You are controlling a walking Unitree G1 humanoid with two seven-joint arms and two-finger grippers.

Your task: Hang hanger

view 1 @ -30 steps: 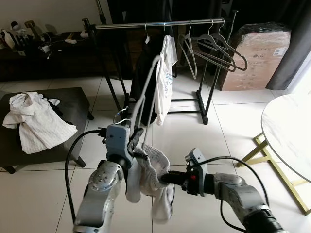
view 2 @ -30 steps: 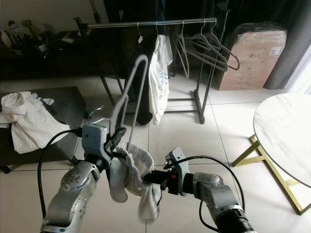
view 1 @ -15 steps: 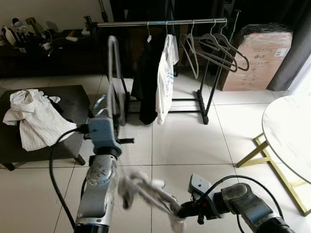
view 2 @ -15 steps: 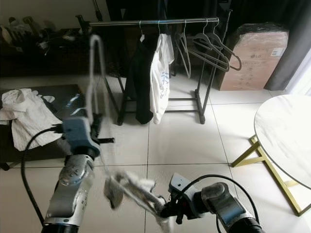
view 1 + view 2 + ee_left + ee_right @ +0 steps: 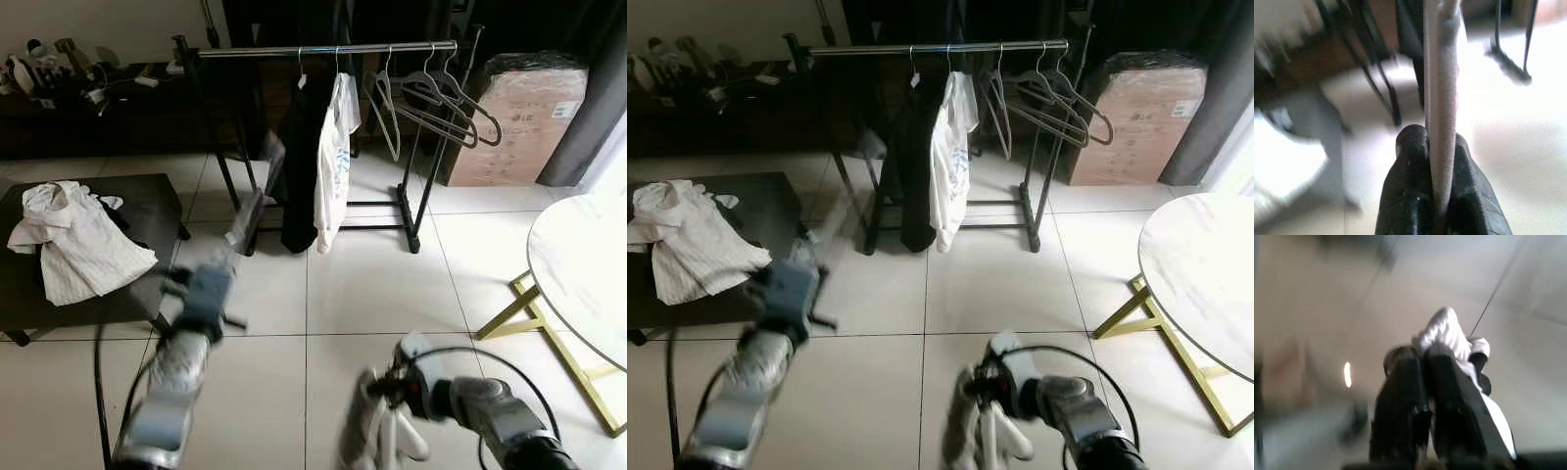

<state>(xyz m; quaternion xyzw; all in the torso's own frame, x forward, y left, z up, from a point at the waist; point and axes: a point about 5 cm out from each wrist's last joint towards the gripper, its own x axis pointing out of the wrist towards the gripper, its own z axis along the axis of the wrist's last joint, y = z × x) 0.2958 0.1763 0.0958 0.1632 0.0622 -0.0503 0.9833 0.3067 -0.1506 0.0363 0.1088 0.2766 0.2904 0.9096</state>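
Observation:
My left gripper [image 5: 225, 259] is shut on a white hanger [image 5: 257, 191], which slants up and to the right, blurred by motion. Seen from the left wrist, its fingers [image 5: 1410, 161] clamp the hanger's white bar [image 5: 1442, 73]. My right gripper [image 5: 379, 384] is low over the floor, shut on a white garment [image 5: 377, 441] that dangles below it. From the right wrist, the white cloth [image 5: 1444, 330] bunches at the fingertips. Ahead stands the clothes rack with its rail [image 5: 323, 47], carrying a black garment [image 5: 299, 147], a white shirt [image 5: 333, 147] and grey hangers [image 5: 431, 93].
A dark low table [image 5: 147, 211] on the left holds a crumpled white shirt [image 5: 78, 240]. A cardboard box [image 5: 514, 117] stands behind the rack at right. A round marble table [image 5: 588, 274] with gold legs fills the right edge. Tiled floor lies between me and the rack.
The white garment has come off the hanger and now hangs low from my right gripper. My left gripper has dropped and tilted the bare hanger to the right.

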